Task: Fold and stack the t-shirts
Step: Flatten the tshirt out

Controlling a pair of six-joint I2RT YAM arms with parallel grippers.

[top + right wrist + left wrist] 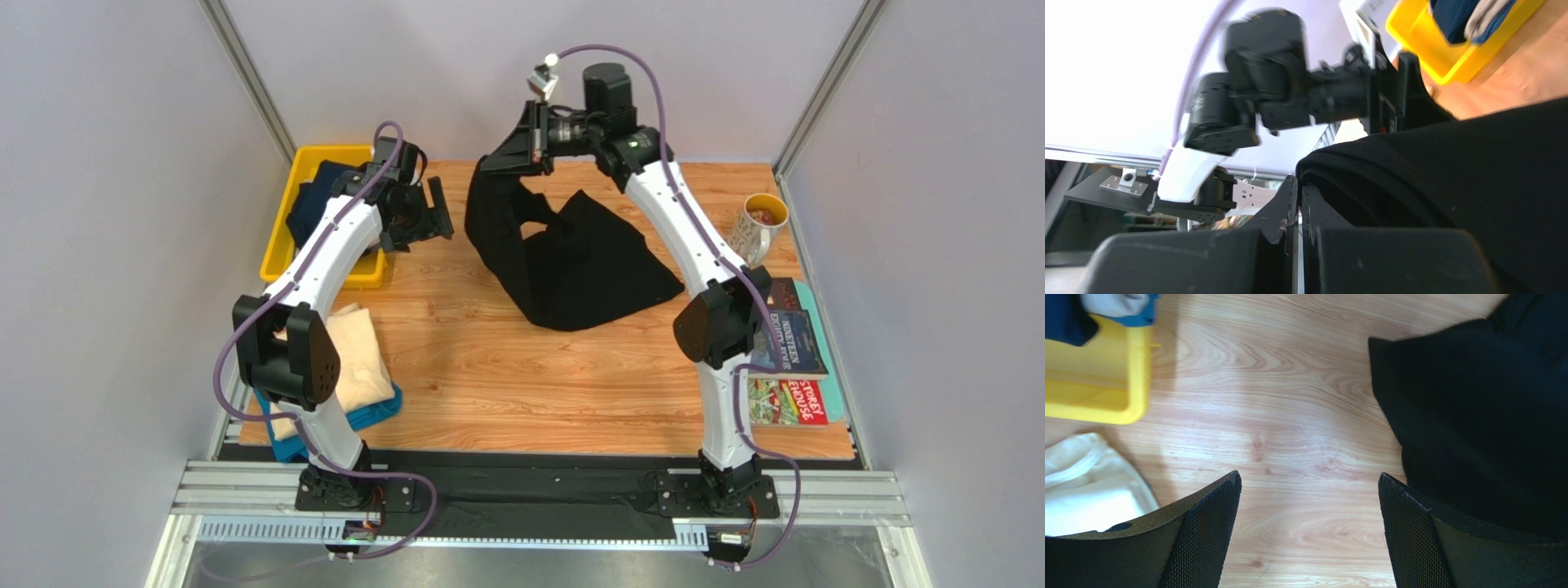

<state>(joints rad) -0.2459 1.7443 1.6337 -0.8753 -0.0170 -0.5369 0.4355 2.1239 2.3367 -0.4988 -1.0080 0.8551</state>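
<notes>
Black t-shirt is soft, light and limp cloth, so expect it to sag and fold on itself wherever it is not supported; it is not fragile, but thin cloth can slip out of a small pinch. It is to the right of the yellow bin, partly lifted: one edge hangs from the right gripper, whose fingers are clenched on a bunched fold, and the rest lies crumpled on the wooden table. It looks plain and deep black, with no print visible. The left gripper hovers between the bin and the shirt, fingers spread wide and holding nothing. I judge that a good second hold for you is the free edge nearest the bin, so the cloth can be stretched flat.
</notes>
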